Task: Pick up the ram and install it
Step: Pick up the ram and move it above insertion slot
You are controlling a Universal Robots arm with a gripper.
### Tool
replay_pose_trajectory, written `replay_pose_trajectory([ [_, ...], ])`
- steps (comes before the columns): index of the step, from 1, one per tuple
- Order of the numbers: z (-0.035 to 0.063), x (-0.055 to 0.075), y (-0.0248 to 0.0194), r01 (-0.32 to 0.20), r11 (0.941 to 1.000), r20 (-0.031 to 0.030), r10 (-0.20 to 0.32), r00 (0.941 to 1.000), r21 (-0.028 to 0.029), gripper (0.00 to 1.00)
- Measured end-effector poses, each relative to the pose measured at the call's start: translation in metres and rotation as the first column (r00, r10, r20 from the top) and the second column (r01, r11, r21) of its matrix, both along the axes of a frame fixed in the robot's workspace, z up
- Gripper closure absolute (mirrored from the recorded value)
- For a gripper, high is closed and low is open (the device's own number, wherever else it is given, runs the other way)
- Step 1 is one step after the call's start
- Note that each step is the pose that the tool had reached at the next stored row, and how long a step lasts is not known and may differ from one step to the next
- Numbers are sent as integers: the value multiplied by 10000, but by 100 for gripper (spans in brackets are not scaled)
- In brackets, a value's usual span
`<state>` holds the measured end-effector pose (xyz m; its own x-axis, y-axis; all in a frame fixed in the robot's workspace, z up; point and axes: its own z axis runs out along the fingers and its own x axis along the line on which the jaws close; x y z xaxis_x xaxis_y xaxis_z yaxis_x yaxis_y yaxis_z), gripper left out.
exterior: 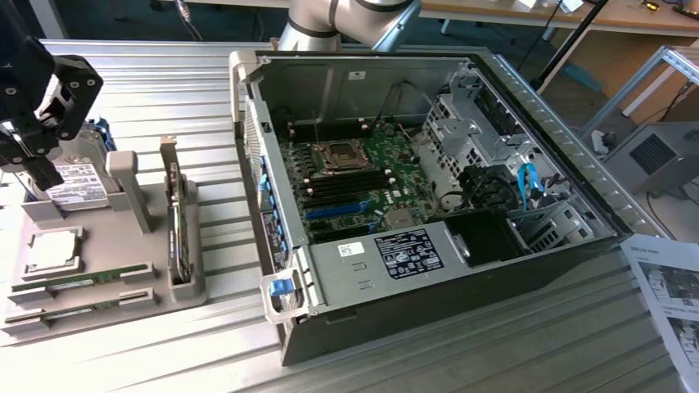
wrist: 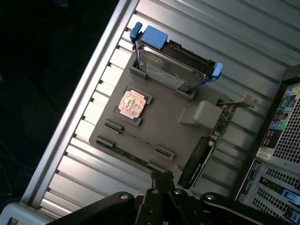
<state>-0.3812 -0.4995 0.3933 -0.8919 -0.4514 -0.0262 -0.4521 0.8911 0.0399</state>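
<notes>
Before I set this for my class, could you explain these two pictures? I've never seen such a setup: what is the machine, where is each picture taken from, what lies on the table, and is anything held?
The machine is a robot arm ending in a gripper, a clamp for picking things up. One picture comes from a camera standing off the arm, the other from a camera on the arm's wrist, looking down past the gripper.

On the metal table lies a grey tray of computer parts: a hard drive, a square processor chip, two thin green memory sticks and an expansion card standing on edge. Toward the exterior view's right sits an open computer case showing its motherboard.

The gripper hangs above the tray, shut, with nothing in it.
</notes>
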Motion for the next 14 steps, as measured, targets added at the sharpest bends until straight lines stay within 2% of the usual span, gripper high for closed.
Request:
replay_pose_trajectory([
  [2, 0, 0, 0, -263, 9997, 0, 263, 9997, -1, 89],
  [4, 0, 0, 0, -697, 9976, 0, 697, 9976, -1, 89],
  [7, 0, 0, 0, -1089, 9941, 1, 1089, 9941, 0, 89],
  [14, 0, 0, 0, -2027, 9792, 0, 2027, 9792, 0, 89],
])
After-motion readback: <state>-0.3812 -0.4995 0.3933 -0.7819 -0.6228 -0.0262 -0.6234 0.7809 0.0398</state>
